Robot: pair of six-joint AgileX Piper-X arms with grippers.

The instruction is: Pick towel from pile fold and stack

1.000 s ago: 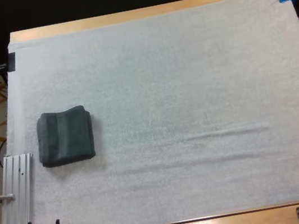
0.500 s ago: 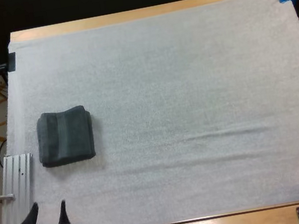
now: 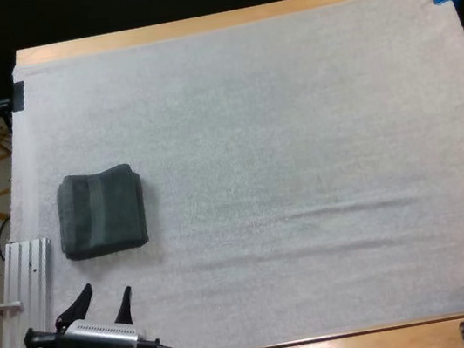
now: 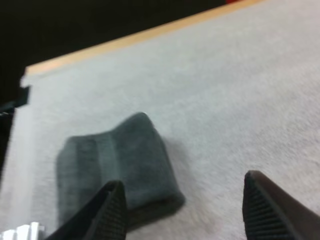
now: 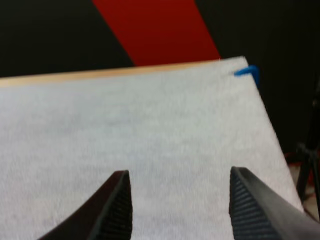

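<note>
Left claw [image 3: 103, 298] spread wide, gripping nothing, over near-left part of white mat [image 3: 295, 128]. Folded towel [image 3: 101, 212] lies just ahead of it on mat's left side, not touched. From left wrist cam, one finger [image 4: 107, 215] covers towel's near corner, so that edge is hidden. Can't tell how many layers tbh. Right claw [image 5: 180, 210] also spread, empty, bare mat ahead. In high view it's mostly cut off at counter [image 3: 191, 27] near-right edge.
</note>
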